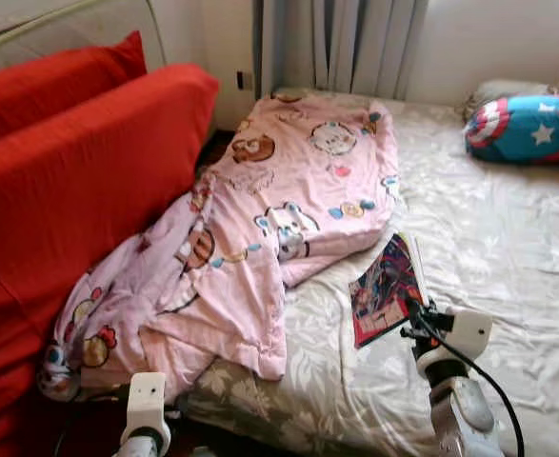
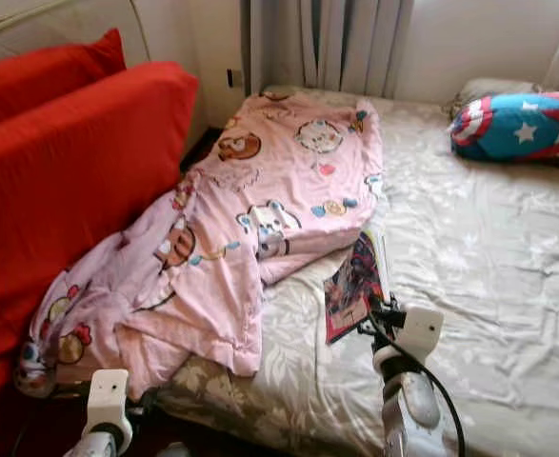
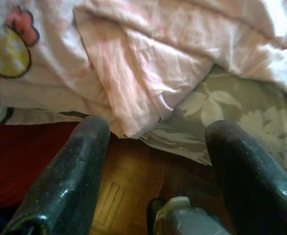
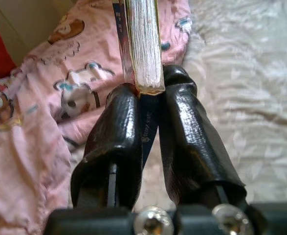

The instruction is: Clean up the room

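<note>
The right gripper [image 4: 150,105] was closed on a comic book [image 1: 386,289], with the two black fingers [image 4: 115,142] pressing its lower corner from both sides. The book was lifted and tilted above the bed [image 1: 508,257], with its colourful cover facing the pink cartoon blanket [image 1: 260,228] and its page edges turned toward the wrist camera. The blanket lay crumpled on the left part of the bed, and one end hung over the edge beside the red sofa [image 1: 60,190]. The left gripper [image 3: 155,161] was low at the near corner of the bed, with its fingers [image 3: 70,176] spread wide and nothing between them; under them I saw the wooden floor [image 3: 128,181]. A blue and red star cushion [image 1: 527,127] lay at the far right of the bed, well apart from the book. Grey curtains [image 1: 346,43] hung behind.
</note>
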Controlling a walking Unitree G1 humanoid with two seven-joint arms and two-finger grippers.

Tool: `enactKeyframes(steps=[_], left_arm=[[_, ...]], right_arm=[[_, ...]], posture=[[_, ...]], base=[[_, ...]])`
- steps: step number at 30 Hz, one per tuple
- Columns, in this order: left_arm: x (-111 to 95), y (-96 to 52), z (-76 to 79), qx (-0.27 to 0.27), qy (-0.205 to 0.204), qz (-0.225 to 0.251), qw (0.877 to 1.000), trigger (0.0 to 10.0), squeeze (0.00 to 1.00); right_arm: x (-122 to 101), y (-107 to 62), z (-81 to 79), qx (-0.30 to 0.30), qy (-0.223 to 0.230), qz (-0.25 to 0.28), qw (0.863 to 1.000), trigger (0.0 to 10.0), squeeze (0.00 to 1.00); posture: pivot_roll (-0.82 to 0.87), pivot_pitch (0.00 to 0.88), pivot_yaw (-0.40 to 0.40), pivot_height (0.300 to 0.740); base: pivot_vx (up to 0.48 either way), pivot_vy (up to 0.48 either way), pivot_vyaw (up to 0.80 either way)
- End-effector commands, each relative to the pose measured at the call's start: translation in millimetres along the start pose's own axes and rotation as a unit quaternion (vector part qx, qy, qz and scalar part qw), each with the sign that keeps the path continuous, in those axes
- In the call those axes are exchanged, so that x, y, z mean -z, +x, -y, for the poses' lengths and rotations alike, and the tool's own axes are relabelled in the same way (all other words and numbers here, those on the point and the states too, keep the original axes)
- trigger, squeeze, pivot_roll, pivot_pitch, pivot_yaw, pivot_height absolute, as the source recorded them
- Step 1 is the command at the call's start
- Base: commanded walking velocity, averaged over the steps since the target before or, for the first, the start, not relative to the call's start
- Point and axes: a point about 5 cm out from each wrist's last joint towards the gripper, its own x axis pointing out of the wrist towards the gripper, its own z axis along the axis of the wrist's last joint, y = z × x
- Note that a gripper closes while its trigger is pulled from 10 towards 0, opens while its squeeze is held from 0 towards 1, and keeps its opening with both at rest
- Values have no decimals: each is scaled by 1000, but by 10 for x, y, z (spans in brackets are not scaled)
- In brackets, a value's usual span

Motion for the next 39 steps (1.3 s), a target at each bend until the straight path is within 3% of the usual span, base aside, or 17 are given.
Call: enactKeyframes(steps=[1, 11, 14, 34, 39], left_arm=[[63, -6, -3, 0, 5, -16, 1000, 10000, 0], [473, -165, -22, -15, 24, -110, 994, 10000, 0], [522, -191, -7, -13, 26, -118, 993, 10000, 0], [325, -62, 57, -17, 16, -96, 995, 10000, 0], [340, -71, 107, -7, 34, -95, 995, 10000, 0]], right_arm=[[-60, 26, -13, -5, -11, 14, 1000, 10000, 0], [21, 35, -1, 23, -17, 5, 1000, 10000, 0], [28, 33, 9, 25, -18, 3, 1000, 10000, 0], [-36, 144, 66, 41, -47, 3, 998, 10000, 0], [-23, 164, 65, 50, -36, -2, 998, 10000, 0]], posture=[[32, 0, -67, 740], [8, 0, -67, 740], [8, 0, -71, 740], [3, 0, -107, 740], [-2, 0, -105, 740]], base=[[0, 0, 0], [0, 0, 0], [0, 0, 0], [0, 0, 0], [0, 0, -660]])
